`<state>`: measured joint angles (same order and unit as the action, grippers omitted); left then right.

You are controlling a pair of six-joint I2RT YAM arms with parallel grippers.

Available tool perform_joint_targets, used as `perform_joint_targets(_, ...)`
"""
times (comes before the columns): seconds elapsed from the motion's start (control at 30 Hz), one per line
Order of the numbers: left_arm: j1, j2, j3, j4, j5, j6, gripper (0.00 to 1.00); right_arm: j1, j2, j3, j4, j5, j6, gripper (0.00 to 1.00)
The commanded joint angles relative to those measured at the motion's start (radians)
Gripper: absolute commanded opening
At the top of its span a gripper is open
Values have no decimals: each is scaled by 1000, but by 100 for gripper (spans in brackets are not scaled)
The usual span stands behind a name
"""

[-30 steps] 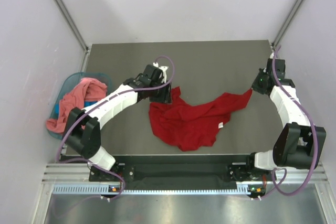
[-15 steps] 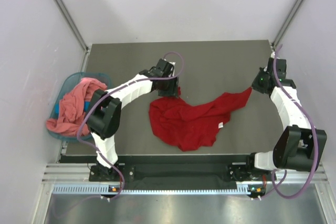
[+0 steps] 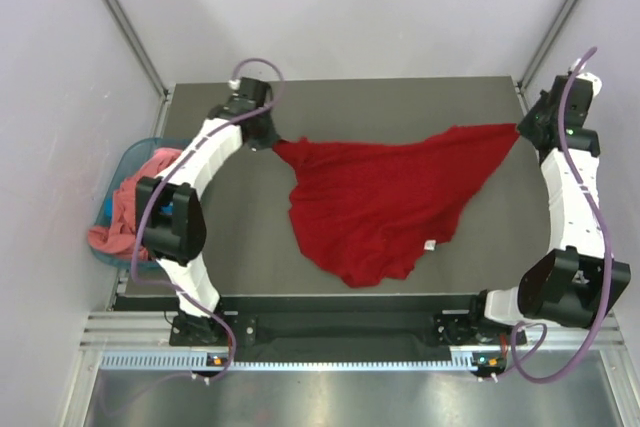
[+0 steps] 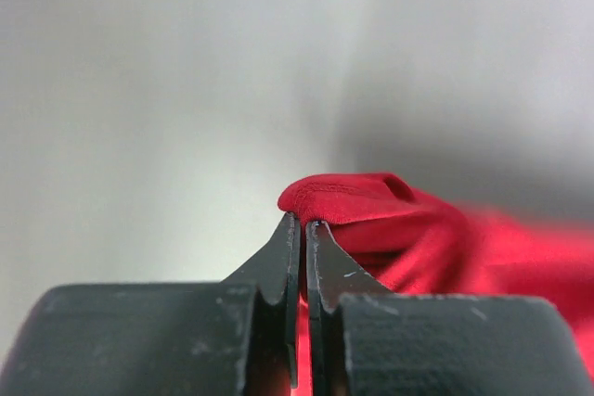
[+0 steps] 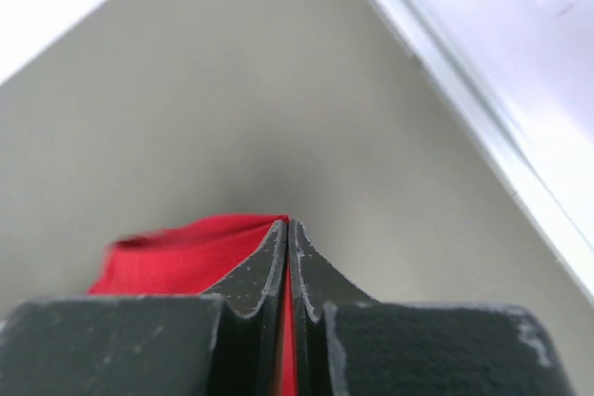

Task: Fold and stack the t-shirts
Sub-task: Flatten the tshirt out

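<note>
A deep red t-shirt (image 3: 385, 197) is stretched across the dark table between my two arms, its white label (image 3: 430, 244) near the front right hem. My left gripper (image 3: 268, 140) is shut on the shirt's left corner at the back left; red cloth (image 4: 371, 206) bunches past its tips (image 4: 303, 223). My right gripper (image 3: 520, 129) is shut on the right corner near the table's right edge, with red cloth (image 5: 186, 248) showing between and beside its fingers (image 5: 288, 222). A salmon-pink t-shirt (image 3: 130, 207) lies heaped in the basket at the left.
A teal plastic basket (image 3: 125, 165) sits on the table at its left edge. White walls with metal rails (image 3: 125, 22) enclose the table (image 3: 400, 107) on three sides. The arm bases stand at the near edge.
The left gripper closed on the red shirt's left corner and pulled it back and left. The right gripper carried its corner back and right, stretching the crumpled shirt wide.
</note>
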<state>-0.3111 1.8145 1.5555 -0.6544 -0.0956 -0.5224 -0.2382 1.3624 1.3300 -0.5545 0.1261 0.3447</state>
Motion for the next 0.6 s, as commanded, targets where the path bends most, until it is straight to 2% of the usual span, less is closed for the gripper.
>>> perform_joint_targets(0.0, 67, -47, 3, 4, -12, -24, 0, -13, -23, 34, -21, 60, 7, 0)
perform_joint_targets(0.23, 118, -21, -60, 18, 39, -42, 1, -33, -36, -61, 5, 64, -7, 0)
perform_joint_targets(0.27, 121, -20, -66, 15, 37, -47, 4, -33, -42, -69, 11, 55, -7, 0)
perform_joint_targets(0.43, 122, -50, -133, -5, 8, -48, 39, -32, -55, -159, 48, -31, 8, 0)
perform_joint_targets(0.57, 110, -116, -189, 2, -10, 13, 45, -32, -60, -201, 67, -57, 7, 0)
